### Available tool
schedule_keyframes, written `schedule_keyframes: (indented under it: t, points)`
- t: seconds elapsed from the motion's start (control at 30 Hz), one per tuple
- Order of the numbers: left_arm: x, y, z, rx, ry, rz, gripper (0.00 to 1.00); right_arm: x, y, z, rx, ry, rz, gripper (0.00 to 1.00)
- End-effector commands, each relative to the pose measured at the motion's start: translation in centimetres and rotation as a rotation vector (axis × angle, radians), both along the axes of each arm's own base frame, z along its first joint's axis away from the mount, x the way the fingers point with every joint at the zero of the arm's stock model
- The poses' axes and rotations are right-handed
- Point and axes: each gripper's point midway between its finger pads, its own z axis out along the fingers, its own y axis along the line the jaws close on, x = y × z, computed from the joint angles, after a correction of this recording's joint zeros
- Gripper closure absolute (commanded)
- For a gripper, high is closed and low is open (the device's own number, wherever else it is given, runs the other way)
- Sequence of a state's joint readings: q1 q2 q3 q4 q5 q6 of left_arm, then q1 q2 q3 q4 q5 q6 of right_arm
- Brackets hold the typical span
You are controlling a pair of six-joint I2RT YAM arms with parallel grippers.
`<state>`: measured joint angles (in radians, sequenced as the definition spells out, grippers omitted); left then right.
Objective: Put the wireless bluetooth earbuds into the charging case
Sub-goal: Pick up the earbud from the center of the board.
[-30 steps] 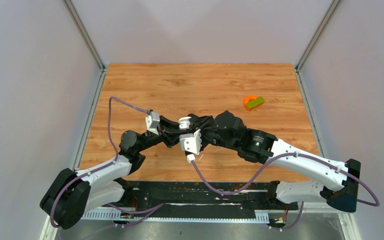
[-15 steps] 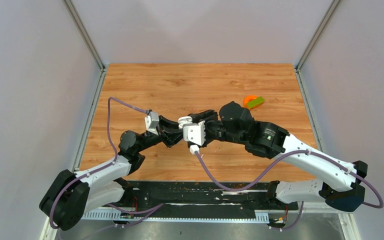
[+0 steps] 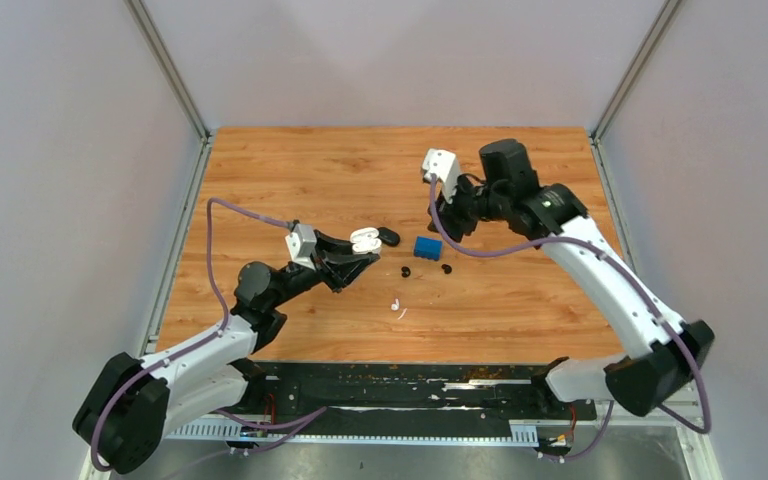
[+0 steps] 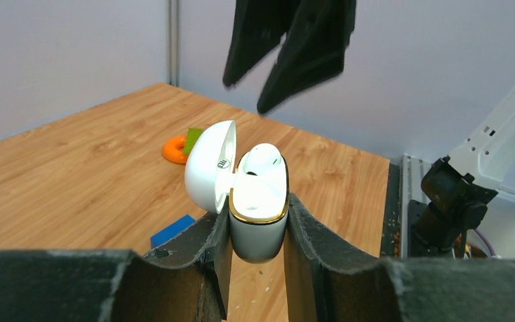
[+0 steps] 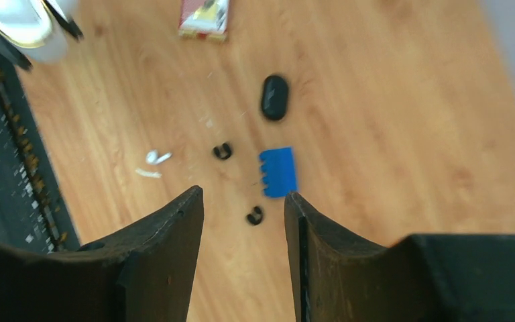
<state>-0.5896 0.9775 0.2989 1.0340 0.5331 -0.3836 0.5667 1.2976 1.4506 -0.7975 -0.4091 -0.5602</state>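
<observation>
My left gripper (image 3: 358,250) is shut on the white charging case (image 4: 258,204), held upright above the table with its lid (image 4: 210,168) open. One white earbud (image 4: 263,159) sits in the case. Another white earbud (image 3: 395,302) lies on the table, also in the right wrist view (image 5: 153,157). Two tiny black curled pieces (image 5: 222,151) (image 5: 255,215) lie near the blue block (image 3: 426,247). My right gripper (image 3: 447,212) is open and empty, raised high above the blue block; its midpoint is in the right wrist view (image 5: 243,201).
A black oval object (image 3: 388,237) lies beside the case. A thin white sliver (image 5: 147,173) lies by the loose white earbud. An orange ring (image 4: 174,149) with a green block (image 4: 191,137) sits at the back right, hidden by the right arm in the top view.
My right gripper has pulled away from the case, to the back right, uncovering the small things on the table. The left gripper still holds the case in place.
</observation>
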Motion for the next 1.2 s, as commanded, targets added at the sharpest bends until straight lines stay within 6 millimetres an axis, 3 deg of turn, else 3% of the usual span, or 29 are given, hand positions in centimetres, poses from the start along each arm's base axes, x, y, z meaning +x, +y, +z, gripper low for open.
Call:
schedule_keyframes:
  t: [0.0, 0.2, 0.47, 0.7, 0.9, 1.17]
  points:
    - [0.6, 0.8, -0.1, 0.026, -0.026, 0.071, 1.00, -3.9, 0.9, -8.2, -0.041, 0.346, 0.122, 0.52]
    - [0.0, 1.6, -0.8, 0.106, -0.035, 0.095, 1.00, -2.3, 1.4, -13.1, -0.143, 0.297, 0.248, 0.55]
    - [-0.5, 2.3, -1.9, 0.223, -0.057, 0.084, 1.00, -1.6, 5.0, -17.2, -0.168, 0.268, 0.392, 0.57]
    - [0.3, 0.9, -2.8, 0.229, -0.007, -0.003, 1.00, -1.1, 7.6, -20.0, -0.186, 0.244, 0.424, 0.58]
    - [0.6, 2.1, -1.4, 0.093, 0.026, 0.007, 1.00, 0.0, 9.2, -22.4, -0.214, 0.271, 0.431, 0.59]
    - [-0.7, 2.9, -2.2, 0.120, 0.025, 0.015, 1.00, -0.6, 10.3, -24.8, -0.244, 0.297, 0.475, 0.58]
